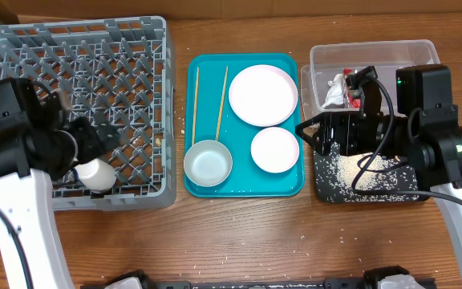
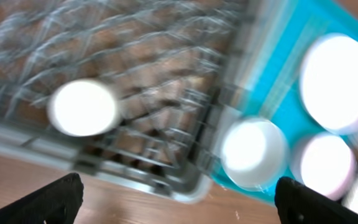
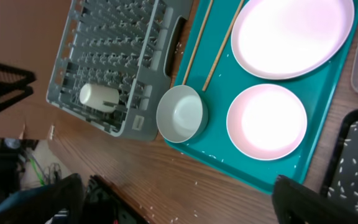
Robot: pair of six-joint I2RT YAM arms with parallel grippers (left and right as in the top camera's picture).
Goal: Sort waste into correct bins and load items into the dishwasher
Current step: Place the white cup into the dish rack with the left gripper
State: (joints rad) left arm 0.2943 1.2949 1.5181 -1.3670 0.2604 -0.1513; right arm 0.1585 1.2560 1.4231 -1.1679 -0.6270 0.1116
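The grey dish rack point(image 1: 79, 48) stands at the left with the small white cup point(image 1: 96, 174) lying in its front part. The teal tray point(image 1: 243, 186) holds two chopsticks point(image 1: 221, 100), the large plate point(image 1: 262, 94), the small white dish point(image 1: 274, 149) and the pale grey bowl point(image 1: 208, 163). The red and white wrapper point(image 1: 339, 90) lies in the clear tub point(image 1: 375, 54), partly hidden by my right arm. My left gripper point(image 1: 93, 138) is open and empty over the rack, above the cup point(image 2: 82, 107). My right gripper point(image 1: 318, 132) is open and empty at the tray's right edge.
The black tray point(image 1: 351, 193) in front of the clear tub holds loose rice grains. A few grains lie on the wooden table in front of the teal tray point(image 3: 253, 168). The right wrist view shows the rack point(image 3: 117, 56), bowl point(image 3: 182, 114) and dish point(image 3: 266, 121).
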